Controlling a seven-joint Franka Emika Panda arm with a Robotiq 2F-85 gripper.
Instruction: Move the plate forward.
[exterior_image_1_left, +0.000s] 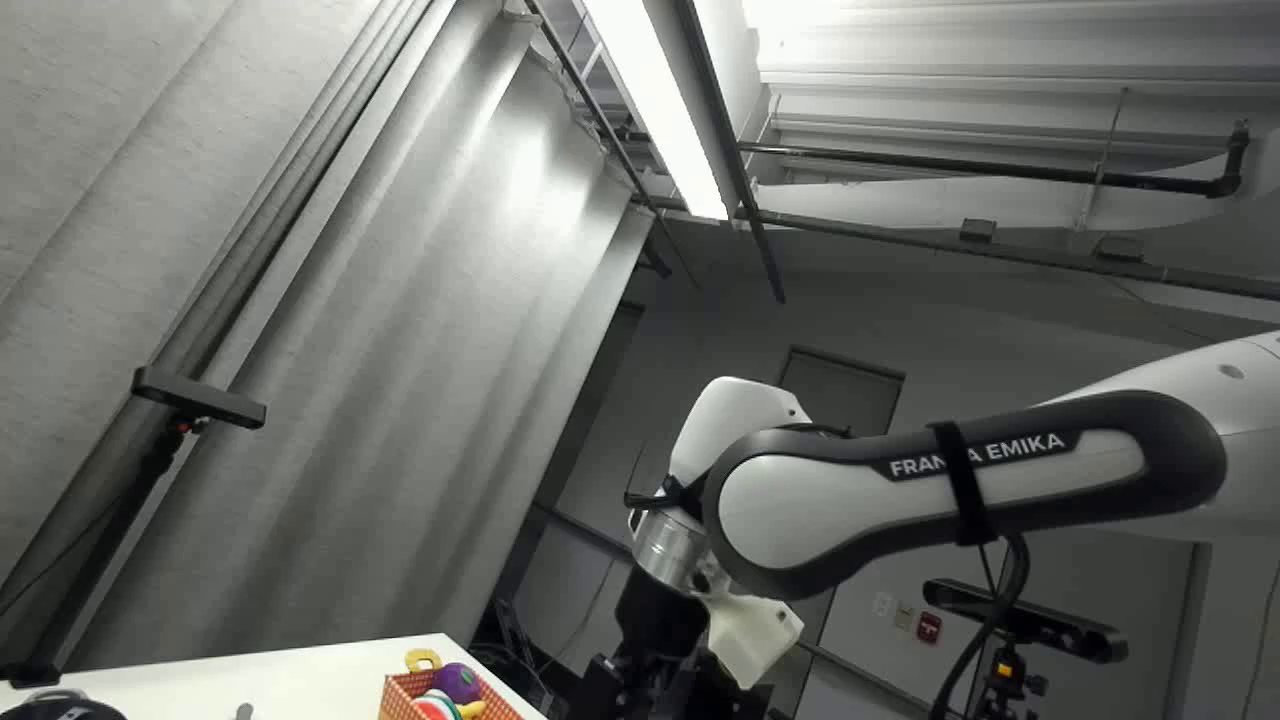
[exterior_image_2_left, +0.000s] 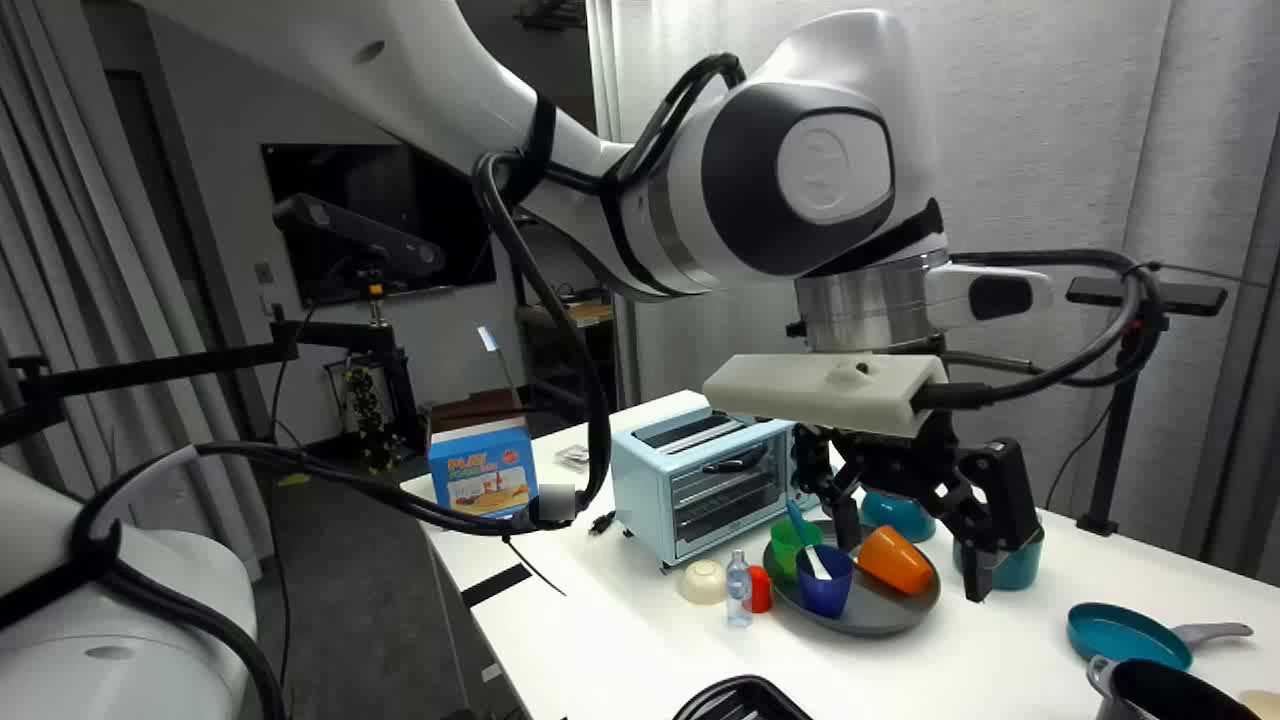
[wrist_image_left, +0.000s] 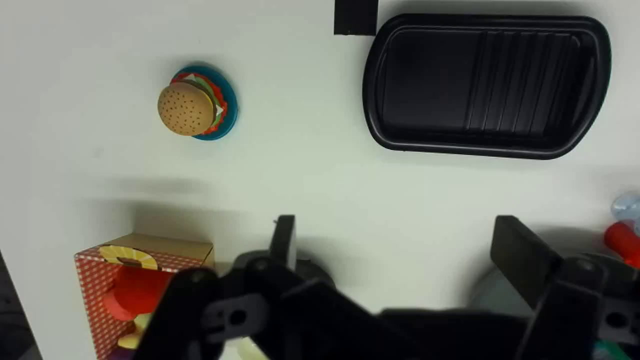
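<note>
A dark grey plate (exterior_image_2_left: 885, 615) lies on the white table, carrying a green cup (exterior_image_2_left: 790, 545), a blue cup (exterior_image_2_left: 826, 585) with a utensil in it, and a tipped orange cup (exterior_image_2_left: 895, 560). In the wrist view only a grey part of the plate (wrist_image_left: 500, 296) shows, at lower right, mostly covered by a finger. My gripper (exterior_image_2_left: 913, 566) hangs above the table near this plate, its fingers well apart. Between the fingertips of the gripper (wrist_image_left: 395, 218) I see bare tabletop. In an exterior view, the frame's bottom edge cuts off the gripper's tips.
A black tray (wrist_image_left: 425, 85), a toy burger (wrist_image_left: 187, 107) on a small teal plate (wrist_image_left: 230, 112), and a checkered box (wrist_image_left: 92, 295) of toys share the table. A toaster oven (exterior_image_2_left: 640, 490), bottle (exterior_image_2_left: 738, 590), red cup (exterior_image_2_left: 761, 590), teal pan (exterior_image_2_left: 1125, 635) and pot (exterior_image_2_left: 1165, 690) stand around.
</note>
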